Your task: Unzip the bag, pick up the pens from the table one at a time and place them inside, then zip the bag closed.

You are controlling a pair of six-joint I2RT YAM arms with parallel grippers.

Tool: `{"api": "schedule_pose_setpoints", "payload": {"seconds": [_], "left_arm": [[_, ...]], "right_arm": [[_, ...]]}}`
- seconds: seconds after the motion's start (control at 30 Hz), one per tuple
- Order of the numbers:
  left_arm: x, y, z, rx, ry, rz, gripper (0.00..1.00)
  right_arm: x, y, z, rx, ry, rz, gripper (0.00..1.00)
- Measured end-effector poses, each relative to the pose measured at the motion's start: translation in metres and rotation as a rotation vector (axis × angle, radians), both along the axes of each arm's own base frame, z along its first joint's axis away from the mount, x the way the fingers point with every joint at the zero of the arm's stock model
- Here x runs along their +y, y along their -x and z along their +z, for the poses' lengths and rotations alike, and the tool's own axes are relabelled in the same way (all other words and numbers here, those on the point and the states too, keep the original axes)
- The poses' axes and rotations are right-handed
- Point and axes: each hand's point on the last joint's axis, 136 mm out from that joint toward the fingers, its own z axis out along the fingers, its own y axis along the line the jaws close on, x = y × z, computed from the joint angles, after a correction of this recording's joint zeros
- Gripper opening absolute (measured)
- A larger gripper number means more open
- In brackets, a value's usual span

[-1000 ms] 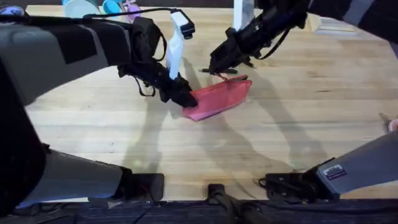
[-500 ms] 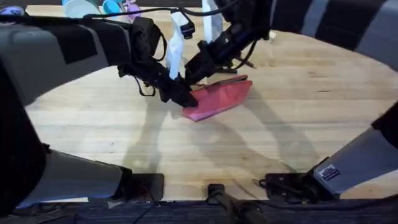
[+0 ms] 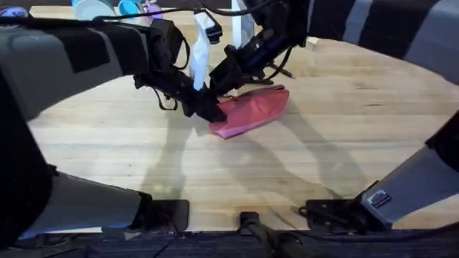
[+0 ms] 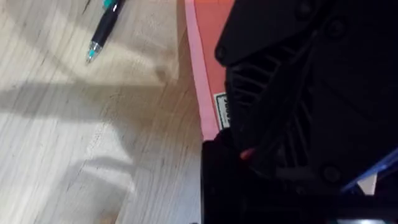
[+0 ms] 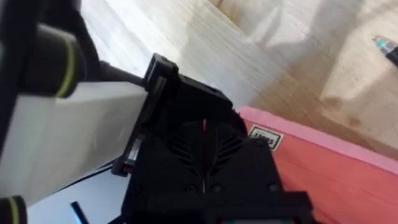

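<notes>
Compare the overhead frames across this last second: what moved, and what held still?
The right gripper swept from the bag's far side toward its left end, closing in beside the left gripper. The bag barely shifted on the table. The left gripper stayed planted at the bag's left end.

Even bright light is falling from above on the table (image 3: 344, 136); soft doubled arm shadows are spreading toward the near edge, no hard glare. Left arm is looming large, dark, blurred under the overhead camera. Wrist views are blurring close up; the pen (image 4: 104, 28) and pink bag (image 5: 348, 180) are staying soft.
</notes>
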Motion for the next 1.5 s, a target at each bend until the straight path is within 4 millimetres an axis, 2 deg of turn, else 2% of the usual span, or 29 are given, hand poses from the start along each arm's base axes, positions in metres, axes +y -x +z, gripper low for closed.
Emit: {"api": "schedule_pose_setpoints", "payload": {"seconds": [0.73, 0.77, 0.83, 0.93, 1.0, 1.07, 1.13, 1.17, 1.37, 1.5], "left_arm": [[0.004, -0.001, -0.002, 0.013, -0.011, 0.02, 0.043], [0.004, -0.001, -0.002, 0.013, -0.011, 0.02, 0.043], [0.004, -0.001, -0.002, 0.013, -0.011, 0.022, 0.043], [0.004, 0.0, -0.002, 0.015, -0.011, 0.022, 0.043], [0.004, 0.0, -0.002, 0.015, -0.01, 0.021, 0.043], [0.003, 0.0, -0.001, 0.014, -0.005, 0.019, 0.043], [0.002, 0.0, 0.0, 0.012, 0.008, 0.015, 0.043], [0.001, 0.0, 0.001, 0.01, 0.013, 0.012, 0.043], [-0.004, 0.003, 0.001, 0.008, 0.015, -0.01, 0.043], [-0.005, 0.003, 0.001, 0.005, 0.015, -0.013, 0.043]], "right_arm": [[0.005, 0.001, -0.003, 0.143, 0.012, -0.127, 0.034], [0.005, 0.001, -0.003, 0.149, 0.014, -0.132, 0.07], [0.003, 0.001, -0.005, 0.151, 0.03, -0.142, 0.225], [-0.001, 0.002, -0.008, 0.159, 0.054, -0.156, 0.31], [-0.005, 0.002, -0.01, 0.17, 0.069, -0.167, 0.42], [-0.01, 0.002, -0.012, 0.185, 0.08, -0.174, 0.629], [-0.021, 0.001, -0.015, 0.197, 0.108, -0.191, 0.915], [-0.027, 0.0, -0.016, 0.207, 0.115, -0.199, 0.974], [-0.045, 0.004, -0.014, 0.208, 0.151, -0.191, 0.996], [-0.075, -0.002, -0.001, 0.121, 0.211, -0.21, 0.998]]}}
